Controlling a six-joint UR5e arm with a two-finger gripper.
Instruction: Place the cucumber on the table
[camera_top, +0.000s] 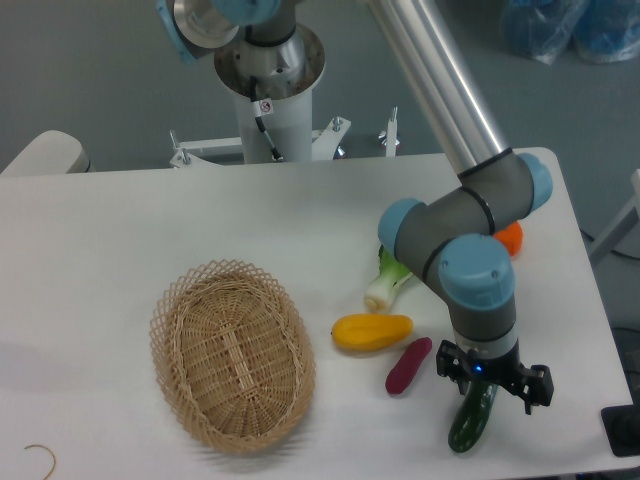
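- The cucumber (470, 424) lies on the worktop (120, 230) near its front edge, toward the front-right corner. Its long axis runs from its lower tip, nearest the front edge, up and slightly right toward the back.
- The end effector (493, 380) sits directly over the cucumber's upper end, w/ the wrist tilted somewhat off straight down. Fingers are spread wide, one on each side of the veg, and neither seems to press on it. Whether a pad touches the skin can't be told from this view.
- Key relation: cucumber is right below and between the fingers, extending toward the front edge from there. So the way clear is straight up, not sideways across the long axis.
- Judgement: cucumber looks set down, resting on the worktop under its own weight, so placing is all but done; what's left is prob. the retreat.
- Risk, as a guess: a sideways drift on lift-off could nudge the upper end and roll the glossy veg toward the nearby front edge.
- Neighbours: a purple eggplant (408, 365) lies just left of the end effector, apart from the cucumber; a yellow veg (371, 331) sits further left, and the wicker basket (232, 355) is well apart, toward the front-left.
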